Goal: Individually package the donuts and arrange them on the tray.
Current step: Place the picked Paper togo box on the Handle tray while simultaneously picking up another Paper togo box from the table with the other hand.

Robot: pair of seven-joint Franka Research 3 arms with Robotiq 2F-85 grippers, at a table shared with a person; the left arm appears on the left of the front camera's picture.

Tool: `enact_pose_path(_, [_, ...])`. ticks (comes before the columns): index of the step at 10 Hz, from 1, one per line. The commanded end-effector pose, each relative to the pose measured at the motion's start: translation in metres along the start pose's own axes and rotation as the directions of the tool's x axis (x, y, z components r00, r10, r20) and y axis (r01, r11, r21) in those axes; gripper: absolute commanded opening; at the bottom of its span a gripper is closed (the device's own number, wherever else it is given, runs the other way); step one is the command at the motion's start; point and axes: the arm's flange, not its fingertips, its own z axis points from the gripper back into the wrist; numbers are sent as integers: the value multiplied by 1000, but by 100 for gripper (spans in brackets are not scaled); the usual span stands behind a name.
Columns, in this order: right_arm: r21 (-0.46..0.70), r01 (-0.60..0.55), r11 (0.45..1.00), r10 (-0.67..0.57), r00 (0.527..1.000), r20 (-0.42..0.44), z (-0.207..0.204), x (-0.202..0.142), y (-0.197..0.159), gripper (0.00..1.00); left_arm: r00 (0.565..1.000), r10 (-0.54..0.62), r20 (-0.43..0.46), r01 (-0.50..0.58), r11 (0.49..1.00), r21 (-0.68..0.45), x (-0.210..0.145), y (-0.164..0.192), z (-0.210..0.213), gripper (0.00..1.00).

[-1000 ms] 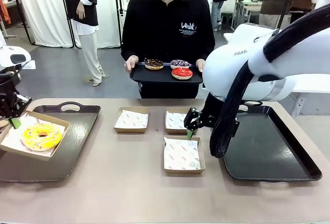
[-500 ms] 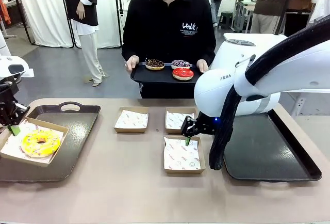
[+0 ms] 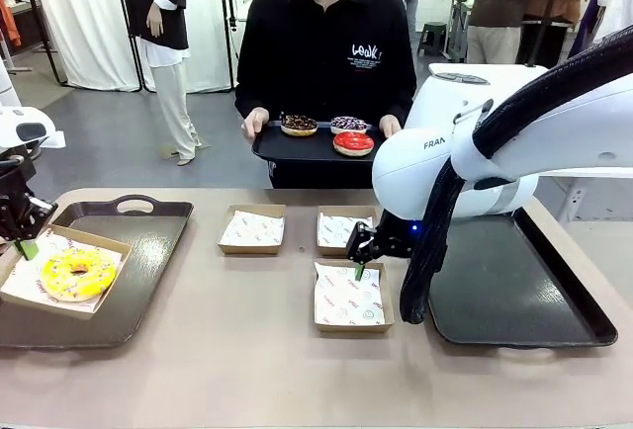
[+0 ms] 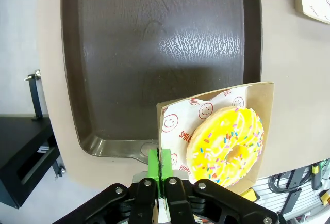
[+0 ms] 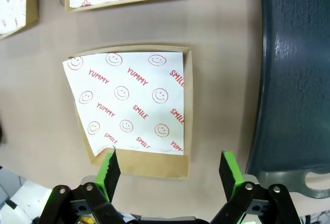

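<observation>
Front view: at the far left of the frame the left gripper (image 3: pixel 26 244) has its green pads pressed together on the rim of a cardboard box (image 3: pixel 103 243), partway along the box's left side. In that box lies the yellow donut (image 3: pixel 77 273), flat on printed paper with its hole facing up; being a ring, it has no long axis. The box is skewed to the left tray (image 3: pixel 153 251) and overlaps that tray's left rim. To the right of the box, the tray's dark floor is bare as far as its handle.

In the left wrist view the same pinch shows low in the frame: the pads (image 4: pixel 153 163) are closed on the box's wall, with the donut at lower right and open tray above.

In mid-frame, the right gripper (image 3: pixel 358 267) hangs over the near paper-lined box (image 3: pixel 352 327), its jaws spread wide and holding nothing. In the right wrist view its fingers (image 5: pixel 110 168) straddle that box's lower edge. Two more lined boxes (image 3: pixel 251 229) sit side by side just behind. The right tray (image 3: pixel 514 291) lies bare at lower right, close beside the near box.

Across the table, the person's hands (image 3: pixel 253 121) hold a small black tray (image 3: pixel 297 147) carrying the chocolate donut (image 3: pixel 298 124), the sprinkled donut (image 3: pixel 347 124) and the red donut (image 3: pixel 353 142), all flat.
</observation>
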Motion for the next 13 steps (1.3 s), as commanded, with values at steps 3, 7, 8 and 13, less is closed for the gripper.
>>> enact_pose_path(3, [-64, 20, 998, -17, 998, 58, -19, -1, 3, 100, 1000, -17, 2, 17, 1000, 1, 11, 1, -8, 1])
enact_pose_path(7, [-79, -15, 997, 16, 1000, 23, -39, 0, 6, 100, 999, -30, -24, 31, 999, 19, 24, -2, -25, 1])
enact_pose_path(8, [-89, -22, 996, 24, 999, 24, -40, -1, 7, 100, 999, -28, -29, 29, 999, 20, 27, -2, -28, 1])
enact_pose_path(13, [-122, -32, 992, 36, 999, 35, -43, -3, 8, 100, 999, -31, -27, 31, 999, 16, 39, -6, -50, 1])
